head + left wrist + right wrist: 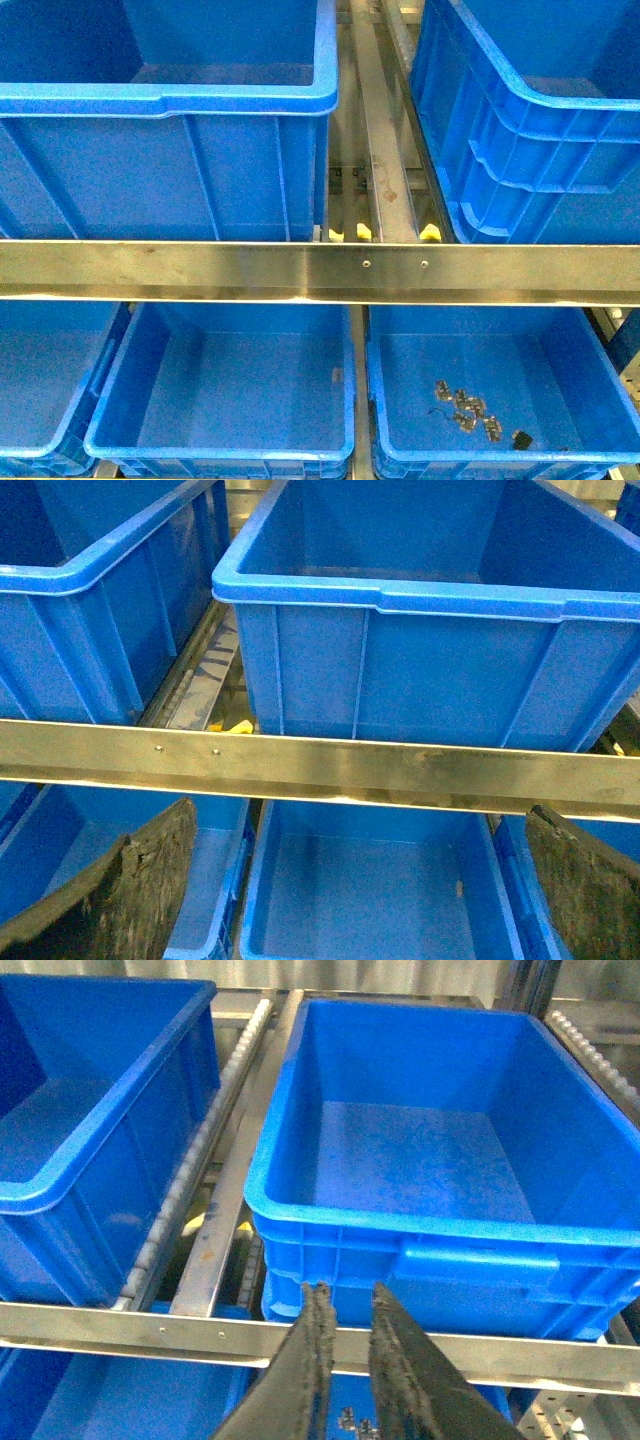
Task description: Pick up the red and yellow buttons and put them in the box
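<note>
Your left claw (360, 810) is spread wide and empty, facing the steel crossbar (320, 765). Your right claw (349, 1290) is pinched nearly together, gripping nothing. Below the crossbar, small grey and dark pieces (470, 405) lie in the lower right blue plastic box (374, 380); you cannot tell whether they are buttons. Narrow steel rails (385, 150) part the upper blue boxes (170, 100).

I am looking at a warehouse or factory parts-storage rack. Large blue plastic crates (170, 100) sit in rows on two tiers, behind a long brushed-steel crossbar (200, 268). A metal roller track (187, 1175) runs between the upper crates. Small grey metal parts (468, 405) lie in one lower crate.
</note>
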Available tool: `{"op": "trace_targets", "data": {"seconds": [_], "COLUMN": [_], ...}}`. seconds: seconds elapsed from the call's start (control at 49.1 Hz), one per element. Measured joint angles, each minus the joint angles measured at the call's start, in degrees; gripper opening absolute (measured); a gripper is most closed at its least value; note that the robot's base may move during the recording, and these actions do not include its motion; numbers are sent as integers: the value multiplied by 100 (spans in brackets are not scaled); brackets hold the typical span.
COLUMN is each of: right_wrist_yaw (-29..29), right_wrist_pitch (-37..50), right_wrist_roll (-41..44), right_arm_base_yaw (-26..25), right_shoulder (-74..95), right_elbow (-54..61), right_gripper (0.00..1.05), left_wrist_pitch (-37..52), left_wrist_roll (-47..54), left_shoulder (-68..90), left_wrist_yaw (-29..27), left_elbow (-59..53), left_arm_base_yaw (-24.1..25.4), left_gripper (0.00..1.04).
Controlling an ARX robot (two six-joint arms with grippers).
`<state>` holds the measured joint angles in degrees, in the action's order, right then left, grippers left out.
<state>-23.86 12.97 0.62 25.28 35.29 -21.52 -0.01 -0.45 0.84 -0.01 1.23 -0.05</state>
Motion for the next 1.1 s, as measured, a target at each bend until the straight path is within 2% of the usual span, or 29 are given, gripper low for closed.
{"op": "trace_targets", "data": {"seconds": [0.02, 0.081, 0.305, 0.611, 0.713, 0.794, 0.957, 0.998, 1.059, 1.1], "right_wrist_yaw": [52, 343, 1073, 1687, 2334, 2343, 2371, 2371, 2371, 2371], "right_wrist_pitch": [4, 17, 17, -83, -179, -240, -385, -411, -417, -420], "right_wrist_roll": [0, -7, -22, -24, -28, -42, -44, -44, -44, -44], "right_arm_base_yaw": [-74, -444, -1167, -1792, -2312, -2509, -2509, -2509, -2509, -2509], "right_shoulder": [-105, -455, -1069, -1692, -1882, -2046, -2323, -2376, -2400, -2400], "right_elbow": [83, 426, 1075, 1550, 1655, 1744, 1873, 1897, 1915, 1915], "right_gripper": [5, 7, 6, 6, 6, 6, 6, 10, 24, 30], "left_wrist_pitch": [0, 0, 0, 0, 0, 0, 0, 0, 0, 0], "left_wrist_roll": [0, 2, 2, 0, 2, 2, 0, 2, 2, 2], "left_shoulder": [0, 0, 0, 0, 0, 0, 0, 0, 0, 0], "left_wrist_yaw": [0, 0, 0, 0, 2, -2, 0, 0, 0, 0], "left_elbow": [0, 0, 0, 0, 0, 0, 0, 0, 0, 0], "left_arm_base_yaw": [0, 0, 0, 0, 0, 0, 0, 0, 0, 0], "left_gripper": [97, 97, 97, 97, 97, 97, 97, 97, 97, 97]}}
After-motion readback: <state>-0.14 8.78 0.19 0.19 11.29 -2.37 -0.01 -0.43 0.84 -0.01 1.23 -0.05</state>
